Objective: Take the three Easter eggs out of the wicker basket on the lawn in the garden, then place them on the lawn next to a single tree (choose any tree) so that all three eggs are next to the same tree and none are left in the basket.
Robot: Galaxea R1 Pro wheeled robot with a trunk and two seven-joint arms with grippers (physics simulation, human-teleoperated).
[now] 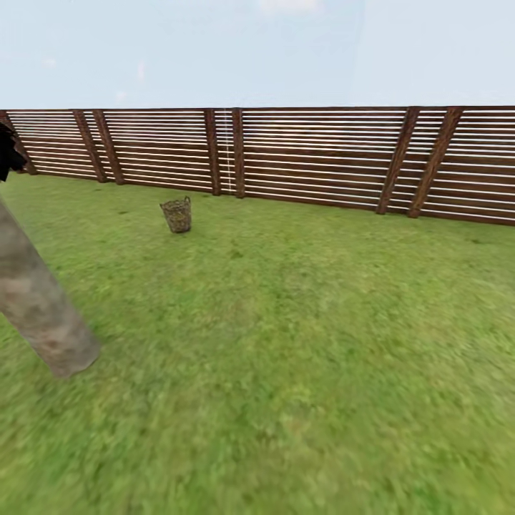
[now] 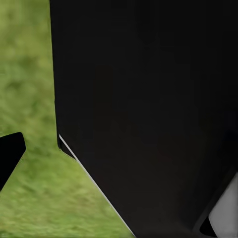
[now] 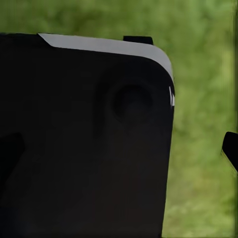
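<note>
The wicker basket (image 1: 177, 214) stands upright on the lawn (image 1: 300, 343) some way ahead, left of centre, not far from the fence. What it holds is hidden at this distance, so the Easter eggs are out of sight. A thick pale grey-beige tree (image 1: 39, 304) trunk rises close by at the left edge. In the left wrist view, one dark fingertip (image 2: 10, 153) of my left gripper (image 2: 119, 156) shows over grass, beside a black part of the robot's body. My right gripper (image 3: 119, 148) has a fingertip (image 3: 230, 148) at the frame's edge. Both stand open and empty.
A brown slatted wooden fence (image 1: 315, 157) runs across the back of the garden, with sky above it. Open grass stretches between me and the basket, and to the right. Dark foliage (image 1: 8, 150) hangs at the far left.
</note>
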